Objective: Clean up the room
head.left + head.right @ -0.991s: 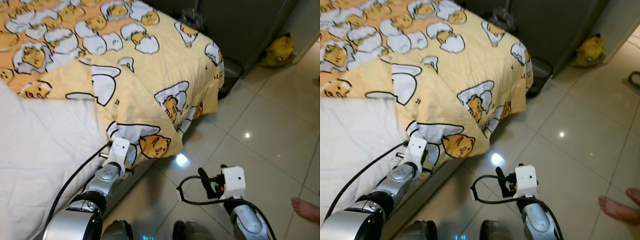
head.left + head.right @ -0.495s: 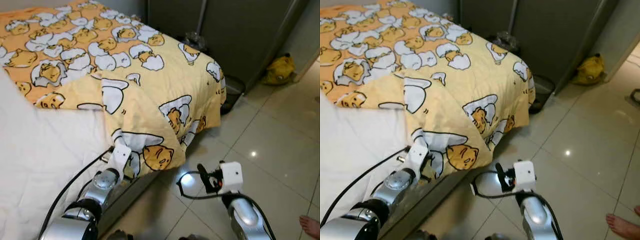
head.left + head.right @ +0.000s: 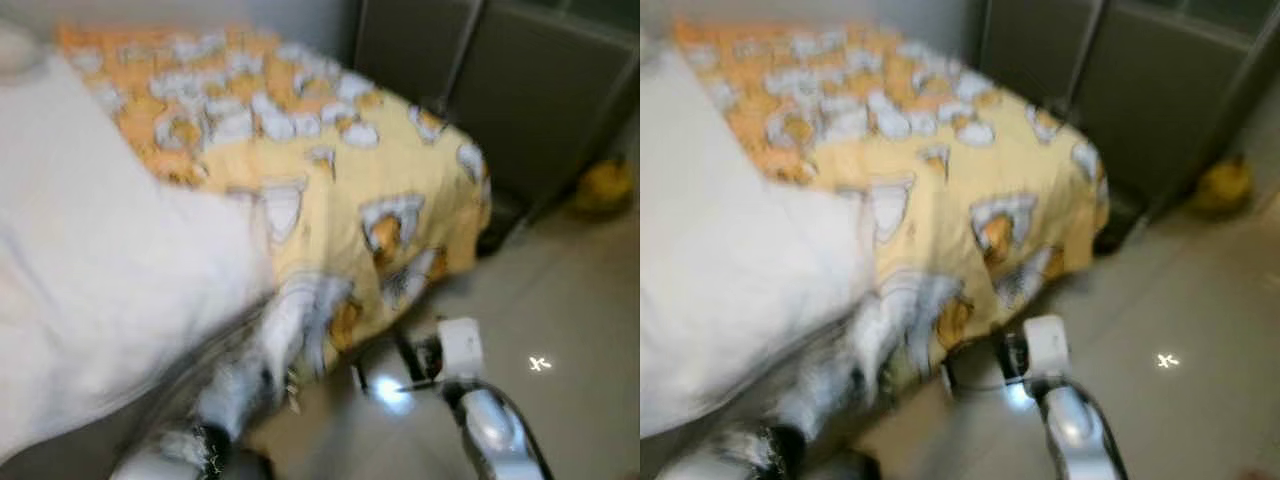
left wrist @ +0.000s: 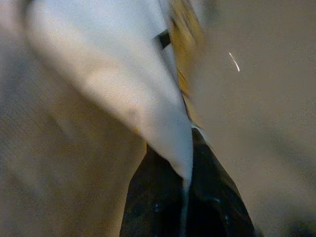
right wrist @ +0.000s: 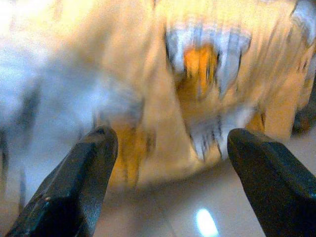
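Bedding arrangement with both arms in view. A yellow blanket (image 3: 330,170) printed with white and orange cartoon figures is draped over the far part of the bed, its corner hanging over the bed's edge toward the tiled floor (image 3: 560,300); a white sheet (image 3: 110,260) is exposed on the near part. The left end effector (image 4: 183,197) is seen pressed together on a fold of the blanket's pale fabric, which rises from between the two black fingers; in the head views this arm is blurred at the hanging corner. The right end effector (image 5: 173,192) is held spread apart and unloaded, above the floor and just beside the hanging edge, facing it.

The step in hand is judged to be drawing the blanket across the sheet. For a clean result, the pinch should be kept firm so that the thin fabric is not slipped, and the pull should be directed along the bed rather than downward. The free edge could be taken by the right end effector so that the cloth is carried evenly.
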Available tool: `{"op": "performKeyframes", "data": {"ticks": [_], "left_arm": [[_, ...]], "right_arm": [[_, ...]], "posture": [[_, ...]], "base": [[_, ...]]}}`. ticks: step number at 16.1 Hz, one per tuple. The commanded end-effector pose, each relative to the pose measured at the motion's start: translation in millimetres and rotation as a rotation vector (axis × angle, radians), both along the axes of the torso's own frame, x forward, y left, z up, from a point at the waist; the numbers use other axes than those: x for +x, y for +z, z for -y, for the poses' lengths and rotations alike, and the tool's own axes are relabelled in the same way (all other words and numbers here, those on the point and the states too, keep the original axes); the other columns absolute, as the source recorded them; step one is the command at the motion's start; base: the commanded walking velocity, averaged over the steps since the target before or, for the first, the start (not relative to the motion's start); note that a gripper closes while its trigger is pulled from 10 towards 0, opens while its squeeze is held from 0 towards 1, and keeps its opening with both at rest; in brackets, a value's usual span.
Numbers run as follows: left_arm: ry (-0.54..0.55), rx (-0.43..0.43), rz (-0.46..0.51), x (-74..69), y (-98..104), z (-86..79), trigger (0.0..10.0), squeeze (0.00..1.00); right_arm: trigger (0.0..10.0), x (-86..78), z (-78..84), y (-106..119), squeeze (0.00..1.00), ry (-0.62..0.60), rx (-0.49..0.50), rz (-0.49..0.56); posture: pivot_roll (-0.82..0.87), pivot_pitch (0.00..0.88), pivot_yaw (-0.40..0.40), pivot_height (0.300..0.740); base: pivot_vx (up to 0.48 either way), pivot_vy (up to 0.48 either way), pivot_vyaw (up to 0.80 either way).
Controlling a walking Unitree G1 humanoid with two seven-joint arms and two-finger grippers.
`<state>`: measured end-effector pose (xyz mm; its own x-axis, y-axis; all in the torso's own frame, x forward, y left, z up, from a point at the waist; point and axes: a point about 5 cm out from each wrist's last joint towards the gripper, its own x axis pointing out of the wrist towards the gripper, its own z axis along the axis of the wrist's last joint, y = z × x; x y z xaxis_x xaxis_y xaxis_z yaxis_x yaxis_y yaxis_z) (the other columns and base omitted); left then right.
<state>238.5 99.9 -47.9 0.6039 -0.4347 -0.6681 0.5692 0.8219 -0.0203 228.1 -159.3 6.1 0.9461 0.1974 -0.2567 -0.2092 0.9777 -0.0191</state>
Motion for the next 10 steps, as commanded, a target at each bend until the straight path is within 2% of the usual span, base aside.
{"op": "performKeyframes", "data": {"ticks": [1,3,4,5,7,8,9,10], "left_arm": [[-0.081,-0.041,0.006,5.4,7,19.0,10.0,0.00],[-0.094,-0.103,-0.027,1.0,7,32.0,10.0,0.00],[-0.107,-0.163,-0.061,-2.1,8,40.3,10.0,0.00],[-0.121,-0.181,-0.071,-3.3,8,42.7,10.0,0.00],[-0.210,-0.224,-0.130,-11.5,6,48.7,10.0,0.00],[-0.252,-0.217,-0.143,-14.7,5,49.4,10.0,0.00],[-0.358,-0.168,-0.158,-22.8,0,47.6,10.0,0.00],[-0.345,-0.144,-0.114,-19.8,1,39.9,10.0,0.00]], "right_arm": [[10.0,-2.5,2.0,-3,0.00,-0.007,0.000,-0.019],[10.0,-2.1,3.1,-3,0.00,-0.009,-0.003,-0.017],[10.0,-2.5,4.5,-3,0.00,-0.010,-0.005,-0.016],[10.0,-2.8,4.8,-4,0.00,-0.008,-0.006,-0.017],[10.0,-5.3,5.0,-5,0.00,0.004,-0.010,-0.021],[10.0,-6.5,4.7,-5,0.00,0.009,-0.012,-0.024],[10.0,-9.2,4.6,-6,0.00,0.016,-0.013,-0.029],[10.0,-12.1,6.0,-7,0.00,0.017,-0.016,-0.035]], "posture": [[-0.03,0.008,-0.021,0.740],[-0.03,0.008,-0.021,0.740],[-0.04,0.012,-0.022,0.740],[-0.04,0.012,-0.022,0.740],[-0.04,0.024,-0.029,0.740],[-0.04,0.028,-0.031,0.740],[-0.05,0.035,-0.031,0.740],[-0.04,0.044,-0.034,0.740]], "base": [[0.000,0.000,0.00],[0.000,0.000,0.00],[0.000,0.000,0.00],[0.000,0.000,0.00],[0.000,0.000,0.00],[0.000,0.000,0.00],[0.000,0.000,0.00],[0.000,0.000,0.00]]}}
